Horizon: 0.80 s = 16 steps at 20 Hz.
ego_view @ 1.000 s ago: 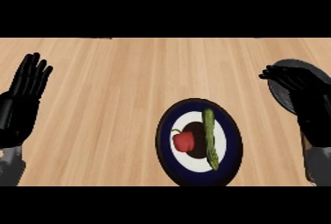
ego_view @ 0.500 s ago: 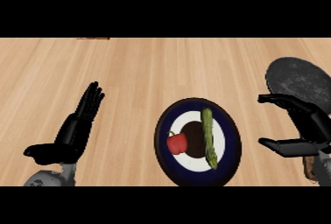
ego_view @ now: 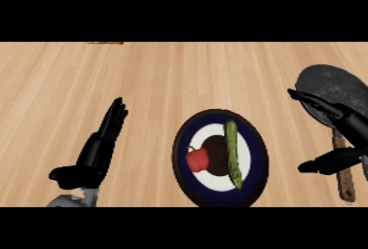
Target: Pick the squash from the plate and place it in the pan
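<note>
- squash (ego_view: pixel 232 153): long green one, lying on the plate (ego_view: pixel 185 168) at roughly 3 o'clock of plate centre, running 12-to-6, just beside a red pepper (ego_view: pixel 197 159) at 9 o'clock.
- handling, my guess: stiff, light, smooth skin so prob slippery; grab mid-length, across the narrow width.
- right hand (ego_view: pixel 343 127): spread apart, holding nothing, at 3 o'clock of the plate, partly over the pan (ego_view: pixel 332 86).
- left hand (ego_view: pixel 101 144): fingers straight, empty, at 9 o'clock of the plate.
- pan at 2 o'clock, cut off by the frame edge; wooden handle (ego_view: pixel 343 168) partly behind the right hand.
- pepper vs squash touching? no.
</note>
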### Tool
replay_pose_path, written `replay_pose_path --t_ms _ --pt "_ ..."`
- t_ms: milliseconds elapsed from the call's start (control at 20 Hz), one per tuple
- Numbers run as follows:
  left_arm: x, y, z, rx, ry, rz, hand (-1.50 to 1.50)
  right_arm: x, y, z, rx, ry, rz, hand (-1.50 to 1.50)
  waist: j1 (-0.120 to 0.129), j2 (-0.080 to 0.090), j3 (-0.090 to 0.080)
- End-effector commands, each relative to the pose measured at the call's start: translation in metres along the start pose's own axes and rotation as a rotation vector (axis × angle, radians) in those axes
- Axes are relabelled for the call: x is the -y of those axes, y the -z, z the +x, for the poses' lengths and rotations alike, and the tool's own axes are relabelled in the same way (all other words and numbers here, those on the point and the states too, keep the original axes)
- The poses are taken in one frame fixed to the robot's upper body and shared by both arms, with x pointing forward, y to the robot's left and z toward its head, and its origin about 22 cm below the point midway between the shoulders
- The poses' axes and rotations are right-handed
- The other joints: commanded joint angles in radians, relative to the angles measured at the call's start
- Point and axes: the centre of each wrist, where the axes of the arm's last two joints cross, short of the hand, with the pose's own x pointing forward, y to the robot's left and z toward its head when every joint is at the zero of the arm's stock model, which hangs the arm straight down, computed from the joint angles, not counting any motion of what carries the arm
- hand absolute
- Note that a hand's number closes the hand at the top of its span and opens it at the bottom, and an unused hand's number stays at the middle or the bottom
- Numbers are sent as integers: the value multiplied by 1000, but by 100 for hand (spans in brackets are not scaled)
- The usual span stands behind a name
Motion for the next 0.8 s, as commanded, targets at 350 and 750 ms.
replay_pose_path --t_ms 350,750 --pt "8 -2 0 -14 -14 -30 0 -40 58 37 -206 -359 368 -150 3 -3 -1" --pt "-3 6 4 -5 8 -4 0 -90 86 32 -287 -566 514 -150 1 0 0"
